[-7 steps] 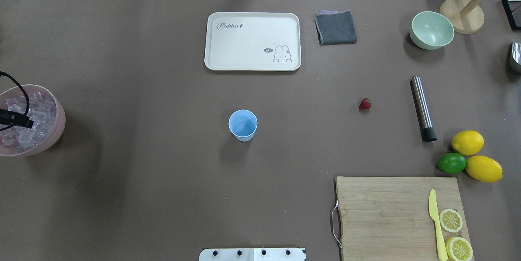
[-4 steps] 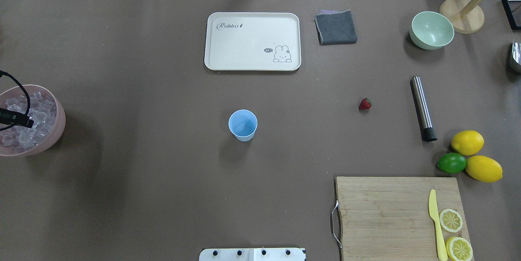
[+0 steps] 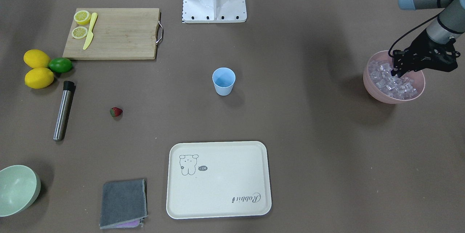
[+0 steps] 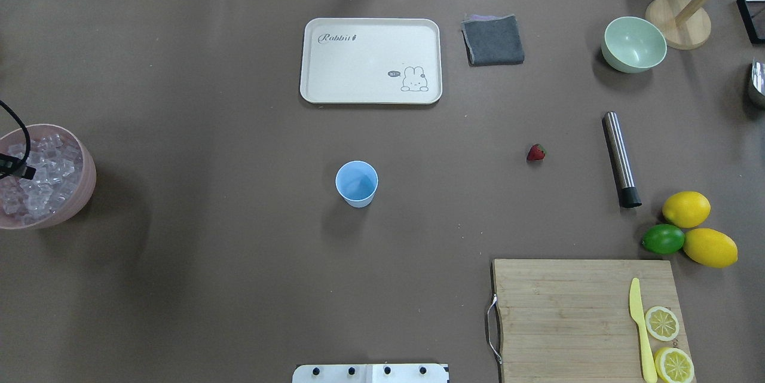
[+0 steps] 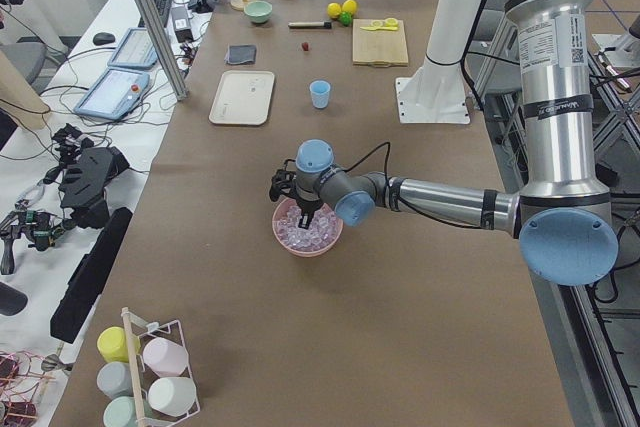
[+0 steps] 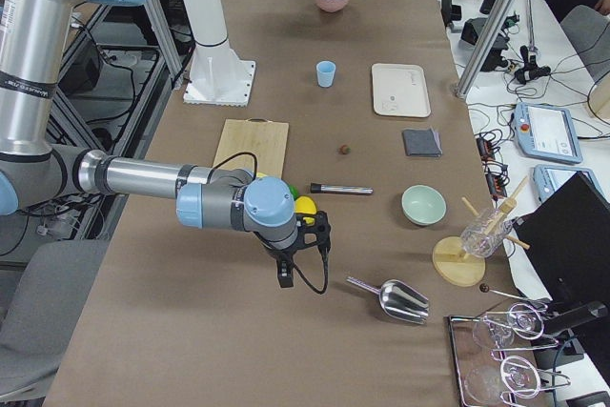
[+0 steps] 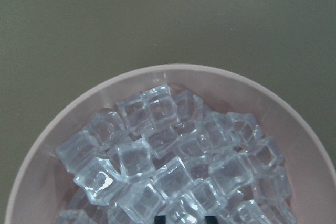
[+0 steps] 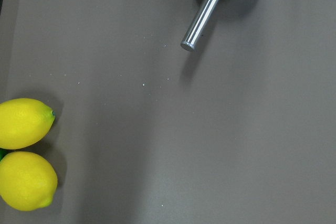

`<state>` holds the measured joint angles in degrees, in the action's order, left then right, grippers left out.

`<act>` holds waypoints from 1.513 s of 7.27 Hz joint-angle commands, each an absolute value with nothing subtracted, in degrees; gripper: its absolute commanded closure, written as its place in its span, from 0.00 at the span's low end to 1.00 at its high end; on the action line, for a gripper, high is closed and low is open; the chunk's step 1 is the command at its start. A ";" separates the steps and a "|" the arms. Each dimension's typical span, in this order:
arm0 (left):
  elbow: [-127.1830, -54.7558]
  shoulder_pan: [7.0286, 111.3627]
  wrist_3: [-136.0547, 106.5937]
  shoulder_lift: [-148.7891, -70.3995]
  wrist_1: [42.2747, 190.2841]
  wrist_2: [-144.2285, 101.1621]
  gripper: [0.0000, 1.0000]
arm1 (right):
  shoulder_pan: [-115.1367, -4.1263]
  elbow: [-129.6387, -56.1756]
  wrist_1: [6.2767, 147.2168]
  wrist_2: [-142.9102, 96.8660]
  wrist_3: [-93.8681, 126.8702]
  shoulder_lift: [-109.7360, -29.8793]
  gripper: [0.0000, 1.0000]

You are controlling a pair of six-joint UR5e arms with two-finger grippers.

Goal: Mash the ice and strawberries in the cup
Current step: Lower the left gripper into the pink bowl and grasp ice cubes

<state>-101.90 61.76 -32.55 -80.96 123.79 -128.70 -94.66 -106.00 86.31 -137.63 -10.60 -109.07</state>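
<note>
**Ice heaped in the pink bowl, cup waiting mid-frame**

The ice (image 7: 157,156) filled the pink bowl (image 7: 47,145) at the overhead view's left edge. The left gripper (image 3: 395,72) hung just over the cubes, jaws slightly apart; I could not tell whether they pinched one. The cup (image 4: 357,183) stood upright mid-frame, with the strawberry (image 4: 536,152) well to its right on the worktop (image 4: 209,132). The right gripper (image 6: 284,278) hovered near the lemons (image 6: 305,205); its jaws' state I could not tell.
</note>
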 commanded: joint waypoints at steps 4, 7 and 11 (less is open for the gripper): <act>-102.21 62.58 -32.17 -81.39 123.40 -125.60 0.18 | -94.66 -106.00 86.31 -137.64 -10.46 -108.99 0.00; -101.78 57.93 -31.99 -81.21 123.66 -122.26 0.18 | -94.66 -106.00 86.31 -137.55 -10.46 -109.07 0.00; -101.43 56.87 -31.73 -81.47 123.66 -122.17 0.29 | -94.66 -106.00 86.40 -137.46 -10.55 -109.25 0.00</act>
